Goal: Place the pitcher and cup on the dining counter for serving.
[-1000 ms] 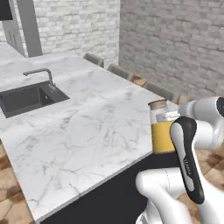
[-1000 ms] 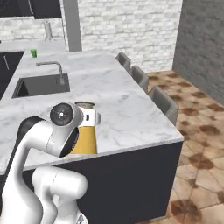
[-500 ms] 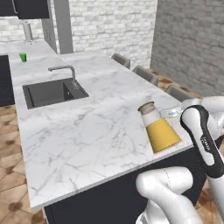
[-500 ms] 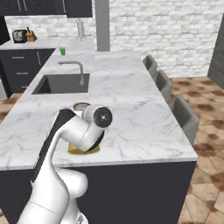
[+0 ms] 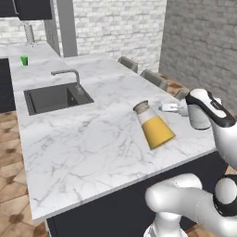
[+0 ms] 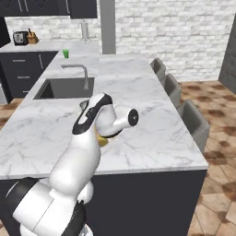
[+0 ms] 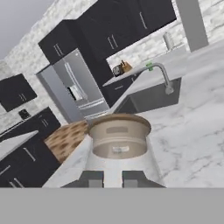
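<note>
Gripper (image 7: 113,178) clamped on pitcher (image 5: 153,126), tilted above dining surface (image 5: 92,139) near sink (image 5: 53,97) | pitcher unplaced | cup (image 5: 24,60) far beyond sink, untouched

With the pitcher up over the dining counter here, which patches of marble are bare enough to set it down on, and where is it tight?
The dining counter is bare between the sink and the near edge, and along the chair backs. The pitcher, gripped tilted by the gripper, hangs over open marble. Tightest beside the faucet. The cup stands on the far worktop.
</note>
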